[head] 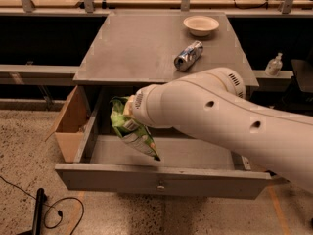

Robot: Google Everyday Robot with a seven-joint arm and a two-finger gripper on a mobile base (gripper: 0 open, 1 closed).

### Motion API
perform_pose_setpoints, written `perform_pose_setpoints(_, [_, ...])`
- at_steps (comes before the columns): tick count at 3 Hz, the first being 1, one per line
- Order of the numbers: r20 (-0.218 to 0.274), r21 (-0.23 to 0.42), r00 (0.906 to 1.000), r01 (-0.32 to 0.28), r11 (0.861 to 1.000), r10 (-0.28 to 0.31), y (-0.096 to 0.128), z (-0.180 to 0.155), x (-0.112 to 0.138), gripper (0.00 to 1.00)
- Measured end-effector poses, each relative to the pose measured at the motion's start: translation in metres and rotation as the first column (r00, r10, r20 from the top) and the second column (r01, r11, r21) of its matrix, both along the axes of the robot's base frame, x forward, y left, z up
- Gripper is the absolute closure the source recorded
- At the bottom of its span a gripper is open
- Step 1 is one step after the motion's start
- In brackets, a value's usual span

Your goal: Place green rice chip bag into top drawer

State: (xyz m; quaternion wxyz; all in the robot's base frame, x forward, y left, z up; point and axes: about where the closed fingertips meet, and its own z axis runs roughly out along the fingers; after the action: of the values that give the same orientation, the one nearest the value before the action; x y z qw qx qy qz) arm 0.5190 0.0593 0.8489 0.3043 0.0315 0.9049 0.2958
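Observation:
The green rice chip bag [130, 132] is crinkled light-and-dark green foil. It hangs in the air over the left part of the open top drawer [161, 180], its lower corner near the drawer floor. My gripper [128, 109] is at the bag's top end, at the tip of my thick white arm, which comes in from the right. The arm's wrist partly hides the fingers. The drawer is pulled out of the grey cabinet and has a small round knob on its front panel.
A crushed silver-blue can [188, 55] and a white bowl [201, 25] sit on the cabinet top [132, 48]. A brown cardboard box [71, 126] stands left of the drawer. A black cable [46, 212] lies on the speckled floor. A bottle [275, 64] stands at right.

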Motion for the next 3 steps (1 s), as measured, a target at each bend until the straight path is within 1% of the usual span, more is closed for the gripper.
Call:
perform_pose_setpoints(1, [0.008, 0.001, 1.0, 0.003, 1.0, -0.003, 0.005, -0.033, 0.014, 0.6])
perform_pose_setpoints(2, [0.052, 0.007, 0.998, 0.037, 0.999, -0.037, -0.003, -0.044, 0.036, 0.38])
perform_pose_setpoints(3, [0.098, -0.001, 0.9925, 0.073, 0.997, -0.072, -0.017, -0.046, 0.066, 0.14])
